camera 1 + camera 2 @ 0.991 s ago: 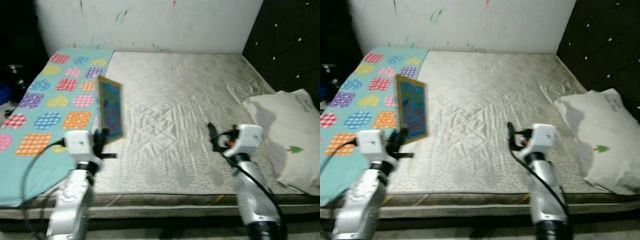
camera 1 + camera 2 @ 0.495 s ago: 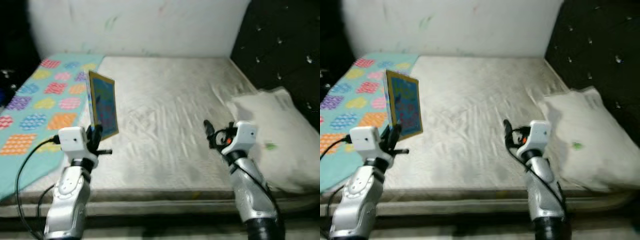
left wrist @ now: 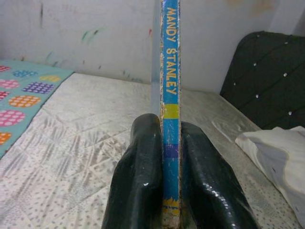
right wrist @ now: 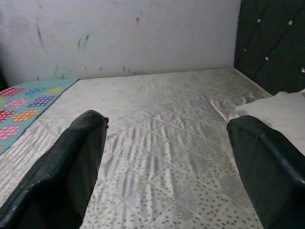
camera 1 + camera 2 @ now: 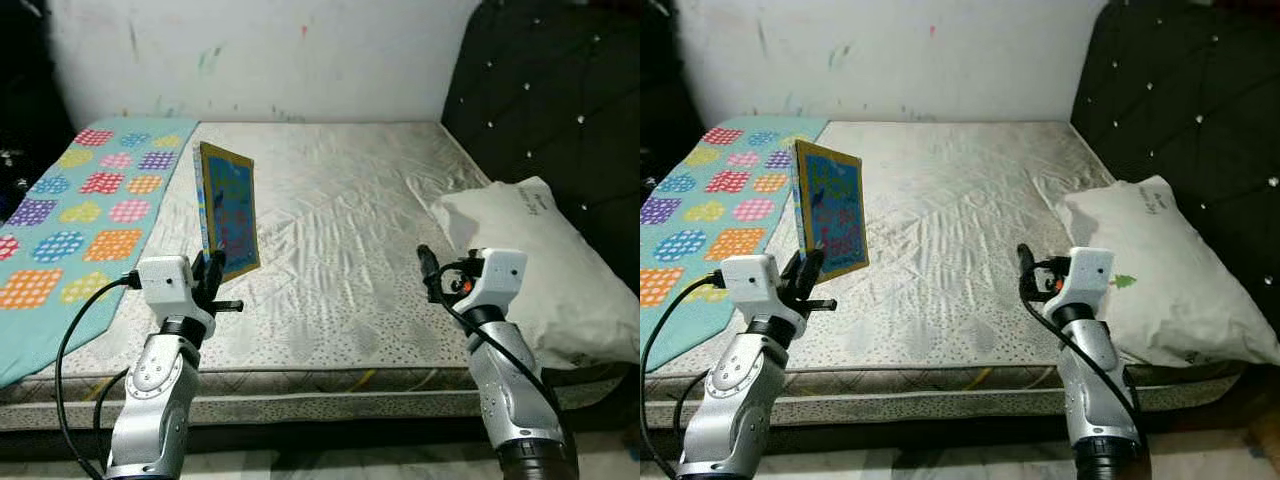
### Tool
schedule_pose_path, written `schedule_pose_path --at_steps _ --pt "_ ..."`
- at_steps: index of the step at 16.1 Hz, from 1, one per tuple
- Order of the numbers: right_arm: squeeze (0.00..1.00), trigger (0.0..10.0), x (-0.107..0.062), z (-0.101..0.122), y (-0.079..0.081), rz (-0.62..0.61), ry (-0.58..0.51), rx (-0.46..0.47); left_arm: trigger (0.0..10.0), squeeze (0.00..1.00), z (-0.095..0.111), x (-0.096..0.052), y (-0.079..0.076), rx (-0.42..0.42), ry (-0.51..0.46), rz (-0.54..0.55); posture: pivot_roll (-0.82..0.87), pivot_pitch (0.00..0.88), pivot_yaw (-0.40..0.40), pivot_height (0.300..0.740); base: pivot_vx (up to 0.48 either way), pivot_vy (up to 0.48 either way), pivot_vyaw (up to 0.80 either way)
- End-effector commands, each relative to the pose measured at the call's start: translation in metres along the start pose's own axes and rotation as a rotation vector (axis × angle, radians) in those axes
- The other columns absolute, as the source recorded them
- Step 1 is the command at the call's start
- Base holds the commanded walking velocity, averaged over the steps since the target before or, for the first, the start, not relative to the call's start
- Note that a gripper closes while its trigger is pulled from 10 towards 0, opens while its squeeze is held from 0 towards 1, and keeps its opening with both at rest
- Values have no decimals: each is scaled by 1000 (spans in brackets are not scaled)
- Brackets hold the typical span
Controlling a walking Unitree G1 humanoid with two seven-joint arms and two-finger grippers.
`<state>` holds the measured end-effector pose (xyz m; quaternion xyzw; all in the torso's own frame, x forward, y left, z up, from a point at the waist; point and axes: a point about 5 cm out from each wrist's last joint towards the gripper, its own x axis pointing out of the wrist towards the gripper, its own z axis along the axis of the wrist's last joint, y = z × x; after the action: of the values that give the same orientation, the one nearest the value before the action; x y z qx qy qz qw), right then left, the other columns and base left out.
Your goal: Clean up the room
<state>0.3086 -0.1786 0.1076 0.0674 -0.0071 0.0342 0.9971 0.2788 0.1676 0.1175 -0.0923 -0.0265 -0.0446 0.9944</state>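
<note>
The left hand (image 5: 212,277) is clamped on the lower edge of a thin, flat book (image 5: 230,209), held upright above the quilted mattress (image 5: 340,230) at 10 o'clock; the left wrist view reads its blue spine, "MANDY STANLEY"; the right hand (image 4: 162,162) hangs with fingers wide apart at 3 o'clock; a soft white pillow (image 5: 540,260) lies right; a patterned teal blanket (image 5: 70,220) left.

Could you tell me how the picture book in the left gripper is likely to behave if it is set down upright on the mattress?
The picture book looks thin and stiff, standing flat above the left gripper without sagging. On its narrow edge it would probably tip over, as the quilted mattress looks soft and wrinkled. It seems light, held by one corner.
</note>
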Motion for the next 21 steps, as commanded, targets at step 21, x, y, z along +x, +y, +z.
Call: schedule_pose_path --at_steps 21 --pt "0 10000 3 5 2 37 -11 -44 10000 0 13 -4 -8 -18 -73 -64 -1 0 -35 740 109 0 0"
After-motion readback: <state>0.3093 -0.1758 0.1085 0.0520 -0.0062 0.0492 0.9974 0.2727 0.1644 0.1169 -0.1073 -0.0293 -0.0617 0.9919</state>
